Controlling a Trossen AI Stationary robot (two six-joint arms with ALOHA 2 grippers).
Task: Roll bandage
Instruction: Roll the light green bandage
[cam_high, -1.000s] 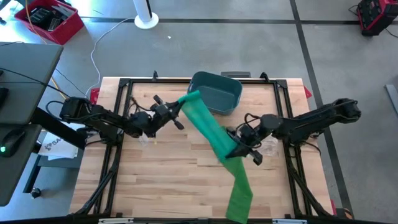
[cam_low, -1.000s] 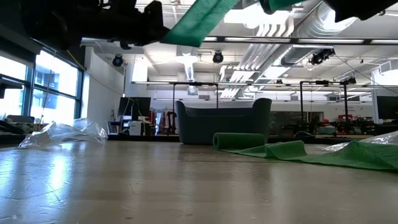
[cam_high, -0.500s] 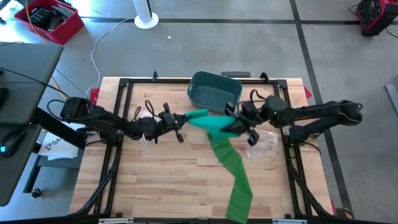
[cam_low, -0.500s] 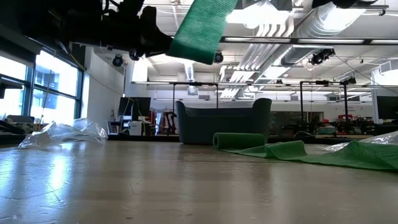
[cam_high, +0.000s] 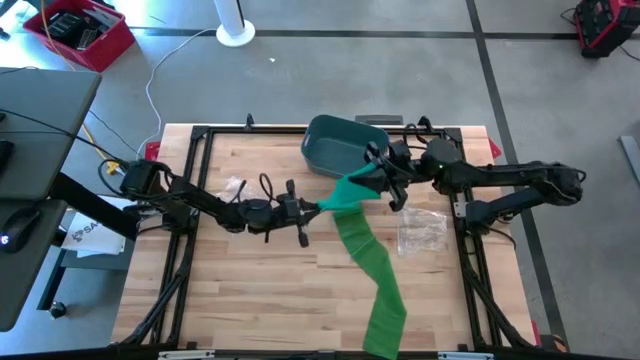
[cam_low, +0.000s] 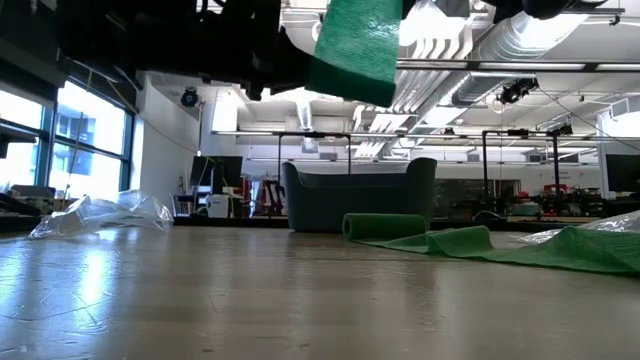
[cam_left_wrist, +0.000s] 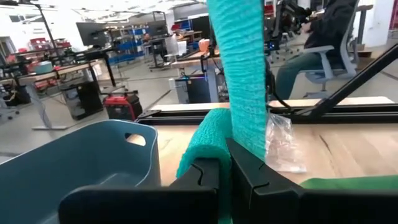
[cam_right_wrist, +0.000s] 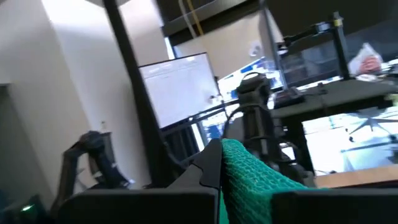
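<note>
Jaws shut, bandage (cam_high: 352, 192) folded more, L moved inward

No text, label or number can be read with certainty in any view. A white sheet (cam_high: 88, 236) beside the table's (cam_high: 250, 290) left edge bears dark print, too small to read.

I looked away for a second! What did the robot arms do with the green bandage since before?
The left gripper slid toward the table's middle, still shut on the green bandage. The right gripper, also shut on it, moved up beside the teal bin, so the strip between them got shorter. The bin, the plastic bag and the bandage's tail stayed put.
</note>
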